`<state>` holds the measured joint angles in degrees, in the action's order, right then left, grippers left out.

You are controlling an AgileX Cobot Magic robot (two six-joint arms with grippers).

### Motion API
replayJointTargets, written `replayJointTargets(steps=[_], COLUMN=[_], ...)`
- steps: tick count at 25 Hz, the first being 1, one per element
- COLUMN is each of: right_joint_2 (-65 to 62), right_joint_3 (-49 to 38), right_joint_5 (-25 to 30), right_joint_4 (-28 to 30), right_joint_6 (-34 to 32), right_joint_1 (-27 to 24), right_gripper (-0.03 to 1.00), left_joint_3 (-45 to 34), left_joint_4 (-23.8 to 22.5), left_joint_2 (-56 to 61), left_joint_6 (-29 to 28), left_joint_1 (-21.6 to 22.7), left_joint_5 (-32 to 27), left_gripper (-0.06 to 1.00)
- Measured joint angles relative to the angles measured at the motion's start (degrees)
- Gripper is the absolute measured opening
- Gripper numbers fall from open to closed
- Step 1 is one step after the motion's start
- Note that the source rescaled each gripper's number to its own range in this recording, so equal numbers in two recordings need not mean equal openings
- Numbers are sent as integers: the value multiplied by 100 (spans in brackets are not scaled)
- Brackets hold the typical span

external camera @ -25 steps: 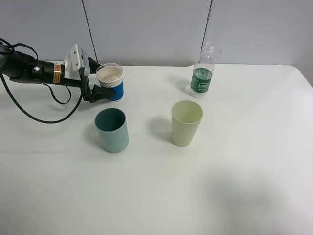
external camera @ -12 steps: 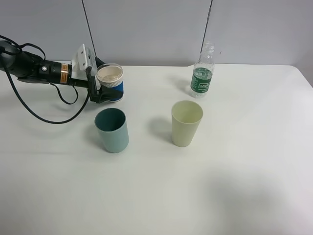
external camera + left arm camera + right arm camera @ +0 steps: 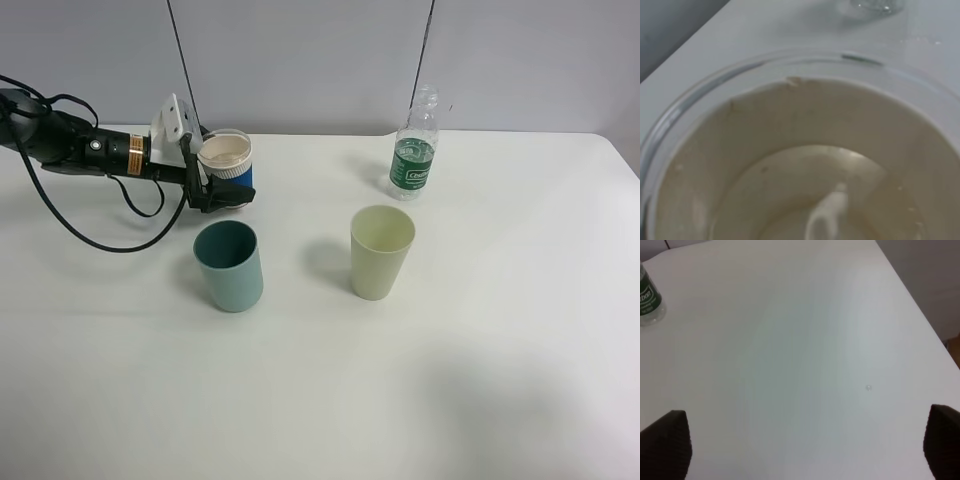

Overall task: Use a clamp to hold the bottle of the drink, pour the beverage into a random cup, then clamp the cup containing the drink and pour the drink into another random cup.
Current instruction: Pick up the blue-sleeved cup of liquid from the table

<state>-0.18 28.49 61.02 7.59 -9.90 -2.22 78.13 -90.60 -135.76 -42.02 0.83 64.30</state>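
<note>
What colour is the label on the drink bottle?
Green with white lettering; the exterior high view shows the bottle label best.

Blue cup (image 3: 230, 168), teal cup (image 3: 229, 265), pale-green cup (image 3: 381, 250)

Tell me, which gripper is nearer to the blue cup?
Left. The left gripper is closed around the blue cup, holding it. The right gripper hangs open near the right edge of the table, beyond the bottle.

White table (image 3: 480, 400) seen filling lower view, surface matte, soft shadows cast on it. Grey wall (image 3: 300, 60) seen behind far edge, divided by two dark seams (image 3: 181, 58).
</note>
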Motion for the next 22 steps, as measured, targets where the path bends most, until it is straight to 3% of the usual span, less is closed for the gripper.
replayJointTargets(steps=[8, 9, 10, 12, 13, 22], right_joint_2=[0, 0, 0, 0, 0, 0], right_joint_3=[0, 0, 0, 0, 0, 0], right_joint_5=[0, 0, 0, 0, 0, 0], right_joint_4=[0, 0, 0, 0, 0, 0], right_joint_6=[0, 0, 0, 0, 0, 0], right_joint_1=[0, 0, 0, 0, 0, 0], right_gripper=[84, 84, 84, 84, 84, 84], left_joint_3=[0, 0, 0, 0, 0, 0], left_joint_4=[129, 141, 145, 136, 163, 162], left_joint_2=[-154, -154, -154, -154, -154, -154], left_joint_6=[0, 0, 0, 0, 0, -20], left_joint_1=[-18, -18, -18, -18, -18, -23], left_joint_5=[0, 0, 0, 0, 10, 10], left_gripper=[97, 86, 67, 11, 0, 3])
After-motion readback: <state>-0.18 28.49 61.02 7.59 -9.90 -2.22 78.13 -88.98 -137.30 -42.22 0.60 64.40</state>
